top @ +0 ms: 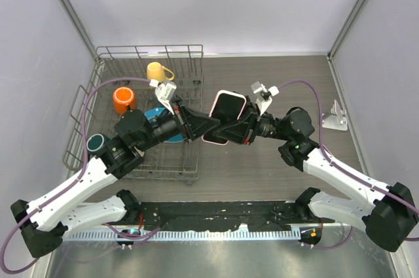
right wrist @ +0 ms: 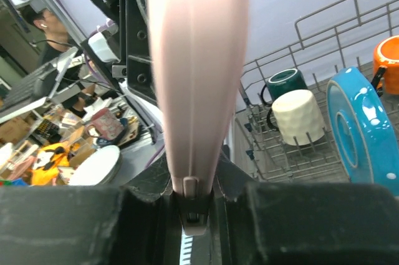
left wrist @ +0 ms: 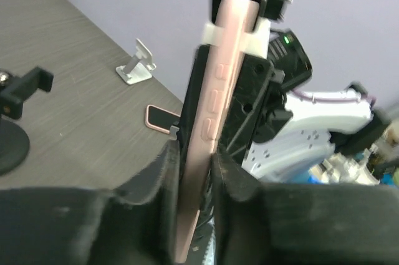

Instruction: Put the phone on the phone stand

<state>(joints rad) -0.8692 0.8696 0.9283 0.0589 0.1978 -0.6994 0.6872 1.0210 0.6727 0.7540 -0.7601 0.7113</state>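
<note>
Mid-handover, I reckon: the pink-cased black-screen phone (top: 228,108) hangs in mid-air, right claw (right wrist: 193,184) pinched narrow on one end, left claw (left wrist: 193,165) snug on both faces. The black disc-base clamp-top phone stand (left wrist: 9,146) sits on the table (top: 294,160) nearby. Next: right lets go, left carries it over.

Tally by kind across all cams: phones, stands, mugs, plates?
Phones: 2 - held phone, second phone lying flat
Stands: 2 - black stand, white stand
Mugs: 4 - yellow mug, orange mug, teal mug, cream mug
Plates: 1 - blue plate
Total: 9
</note>
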